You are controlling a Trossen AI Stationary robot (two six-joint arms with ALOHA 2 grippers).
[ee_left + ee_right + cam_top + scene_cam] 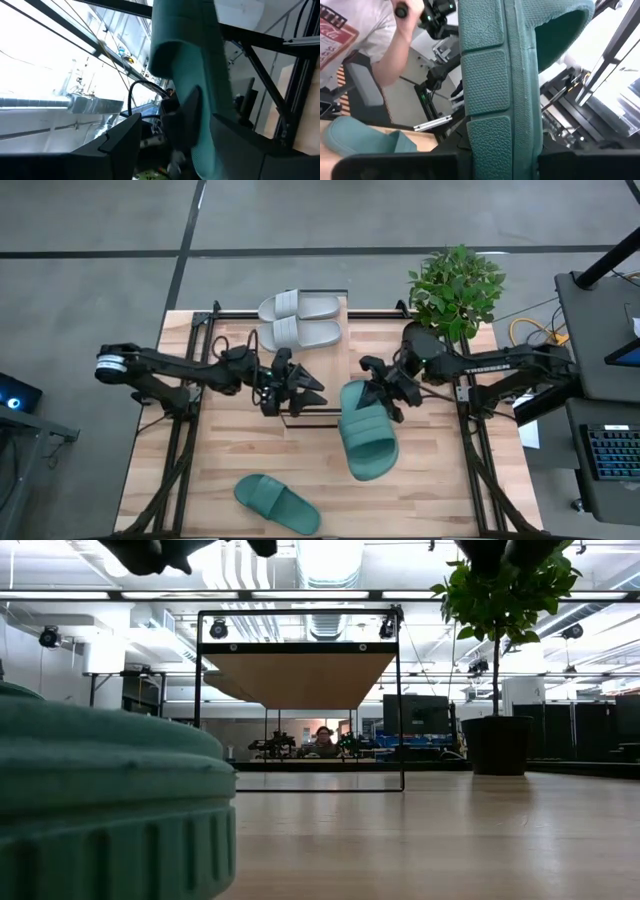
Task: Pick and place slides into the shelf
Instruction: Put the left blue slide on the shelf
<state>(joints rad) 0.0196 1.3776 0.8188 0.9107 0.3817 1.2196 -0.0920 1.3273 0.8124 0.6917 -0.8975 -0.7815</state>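
While hidden low, right fingers (383,392) clamped on a teal slide (366,432) overhead; left fingers (300,385) apart.

Teal slides: two — one (366,432) at table centre, one (276,503) at 7 o'clock. Pale slides: two (298,305) (300,333), at 12 o'clock. Plant (455,288): one. Arms: two.

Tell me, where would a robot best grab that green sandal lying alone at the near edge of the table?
Probably by one long side edge of the sole, coming straight down from above. The loose teal slide lies flat and strap-up, slanted across the table, so fingers turned to match its slant could pinch the rim beside the strap. The right gripper holds its mate by the edge.
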